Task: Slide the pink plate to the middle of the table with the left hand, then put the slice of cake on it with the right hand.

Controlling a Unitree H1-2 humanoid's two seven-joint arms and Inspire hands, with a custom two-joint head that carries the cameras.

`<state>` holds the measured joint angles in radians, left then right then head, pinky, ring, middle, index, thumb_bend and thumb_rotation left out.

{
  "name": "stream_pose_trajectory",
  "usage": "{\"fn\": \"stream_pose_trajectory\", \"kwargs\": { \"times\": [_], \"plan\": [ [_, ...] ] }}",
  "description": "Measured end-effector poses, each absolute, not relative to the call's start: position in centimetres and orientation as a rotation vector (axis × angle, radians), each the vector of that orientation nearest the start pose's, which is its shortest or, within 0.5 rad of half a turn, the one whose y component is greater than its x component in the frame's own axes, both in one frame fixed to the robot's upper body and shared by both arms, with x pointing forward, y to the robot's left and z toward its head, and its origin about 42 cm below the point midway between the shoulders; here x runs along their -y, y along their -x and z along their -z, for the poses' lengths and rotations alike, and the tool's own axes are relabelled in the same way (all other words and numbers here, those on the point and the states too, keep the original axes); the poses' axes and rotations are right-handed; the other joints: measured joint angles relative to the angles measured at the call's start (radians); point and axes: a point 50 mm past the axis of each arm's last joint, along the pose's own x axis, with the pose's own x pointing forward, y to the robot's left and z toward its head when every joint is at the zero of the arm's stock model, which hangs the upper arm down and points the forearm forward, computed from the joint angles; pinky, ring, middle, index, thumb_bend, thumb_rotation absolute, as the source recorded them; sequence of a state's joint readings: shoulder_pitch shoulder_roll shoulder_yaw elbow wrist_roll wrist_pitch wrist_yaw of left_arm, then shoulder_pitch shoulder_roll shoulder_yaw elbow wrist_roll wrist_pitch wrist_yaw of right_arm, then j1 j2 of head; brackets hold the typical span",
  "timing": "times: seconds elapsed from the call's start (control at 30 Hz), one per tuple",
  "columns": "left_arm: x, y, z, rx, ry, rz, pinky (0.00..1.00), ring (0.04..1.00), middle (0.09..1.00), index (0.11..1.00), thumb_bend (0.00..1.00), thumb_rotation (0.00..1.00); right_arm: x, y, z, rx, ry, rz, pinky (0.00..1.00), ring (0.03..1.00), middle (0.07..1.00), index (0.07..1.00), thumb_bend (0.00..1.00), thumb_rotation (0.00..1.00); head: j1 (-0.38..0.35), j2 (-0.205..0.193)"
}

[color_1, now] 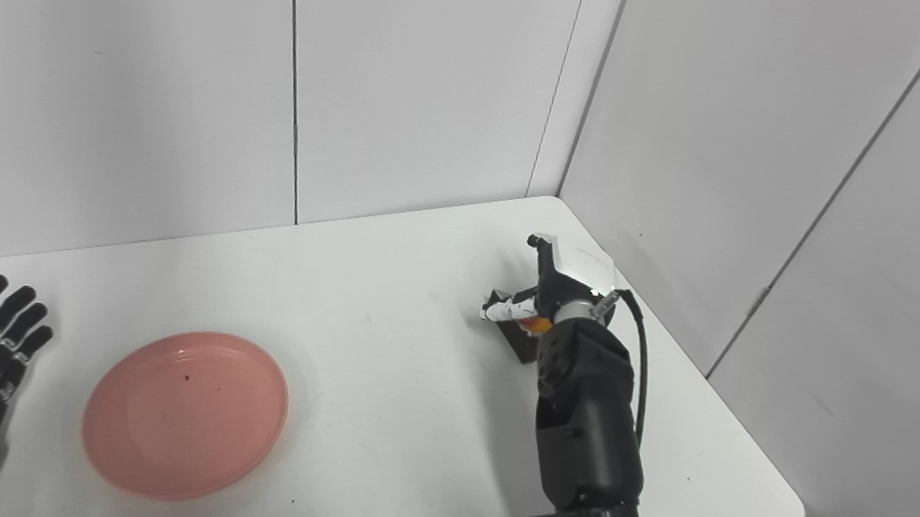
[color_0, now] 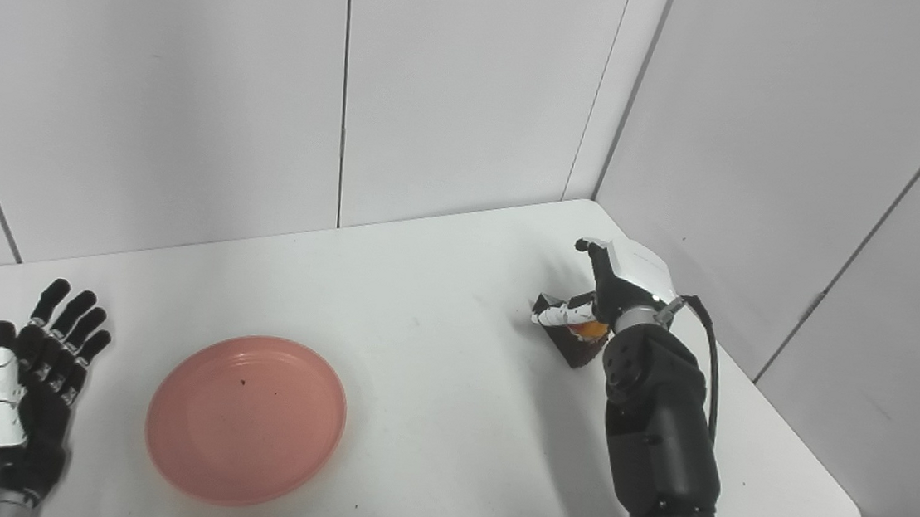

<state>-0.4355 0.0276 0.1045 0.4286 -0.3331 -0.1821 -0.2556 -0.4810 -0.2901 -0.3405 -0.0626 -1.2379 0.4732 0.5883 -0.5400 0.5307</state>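
The pink plate [color_0: 246, 419] lies empty on the white table, left of the middle near the front. My left hand [color_0: 23, 395] rests flat and open to the left of the plate, not touching it. The slice of cake [color_0: 578, 340], dark brown with an orange bit, sits at the right side of the table. My right hand [color_0: 611, 288] is over it, thumb and fingers open around it; most of the cake is hidden by the hand and wrist. The cake still seems to rest on the table.
The white table [color_0: 435, 356] is boxed in by grey wall panels at the back and right. Its right edge and front right corner [color_0: 850, 513] lie close to my right forearm. A black cable runs along the right wrist.
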Motion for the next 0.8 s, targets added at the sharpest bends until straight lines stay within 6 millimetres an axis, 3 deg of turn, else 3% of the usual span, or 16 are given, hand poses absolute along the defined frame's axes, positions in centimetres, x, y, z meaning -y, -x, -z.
{"fn": "stream_pose_trajectory", "kwargs": {
  "times": [0.1,0.17,0.23,0.3,0.37,0.47,0.53,0.6,0.67,0.8],
  "plan": [
    [-20.2,-41.7,-14.2,0.217,0.302,0.225,0.92,0.924,0.913,0.907,0.69,1.0,37.7,-38.7,-27.3,-0.382,1.1,0.39,0.79,0.887,0.878,0.828,0.91,0.33,0.0,0.005],
    [-20.2,-41.7,-14.2,0.216,0.302,0.226,0.92,0.923,0.911,0.908,0.69,1.0,37.9,-38.7,-27.2,-0.397,1.092,0.373,0.74,0.857,0.844,0.831,0.9,0.34,0.0,0.005],
    [-20.2,-41.7,-14.2,0.216,0.302,0.226,0.92,0.921,0.908,0.905,0.69,1.0,38.3,-38.8,-27.1,-0.409,1.08,0.346,0.38,0.476,0.582,0.845,0.87,0.32,0.006,0.008],
    [-20.2,-41.6,-14.2,0.218,0.302,0.226,0.9,0.911,0.902,0.896,0.7,1.0,38.7,-38.8,-27.0,-0.42,1.059,0.326,0.47,0.588,0.645,0.836,0.86,0.28,0.009,0.009],
    [-20.3,-41.4,-14.3,0.223,0.3,0.225,0.91,0.914,0.905,0.902,0.7,1.0,39.2,-38.8,-26.7,-0.432,1.031,0.316,0.45,0.556,0.622,0.82,0.84,0.23,0.011,0.011],
    [-20.4,-41.2,-14.3,0.225,0.299,0.226,0.91,0.916,0.909,0.908,0.7,1.0,39.5,-39.0,-26.1,-0.452,1.022,0.298,0.21,0.273,0.377,0.777,0.79,0.03,0.015,0.015],
    [-20.3,-41.1,-14.2,0.222,0.298,0.228,0.92,0.921,0.912,0.909,0.7,1.0,39.6,-39.4,-25.8,-0.456,1.029,0.28,0.19,0.253,0.353,0.761,0.78,0.01,0.02,0.018],
    [-20.2,-41.1,-14.3,0.225,0.295,0.233,0.93,0.93,0.921,0.918,0.7,1.0,40.1,-39.7,-25.5,-0.456,1.038,0.272,0.19,0.265,0.446,0.73,0.61,0.0,0.02,0.018],
    [-20.1,-41.0,-14.4,0.227,0.291,0.238,0.93,0.94,0.931,0.93,0.7,1.0,40.6,-39.7,-25.5,-0.454,1.063,0.272,0.24,0.321,0.47,0.71,0.58,0.0,0.024,0.026],
    [-20.3,-40.8,-14.4,0.227,0.279,0.245,0.93,0.944,0.935,0.934,0.71,1.0,41.0,-40.0,-25.2,-0.45,1.107,0.265,0.23,0.309,0.473,0.685,0.57,0.0,0.026,0.029]
  ]
}}
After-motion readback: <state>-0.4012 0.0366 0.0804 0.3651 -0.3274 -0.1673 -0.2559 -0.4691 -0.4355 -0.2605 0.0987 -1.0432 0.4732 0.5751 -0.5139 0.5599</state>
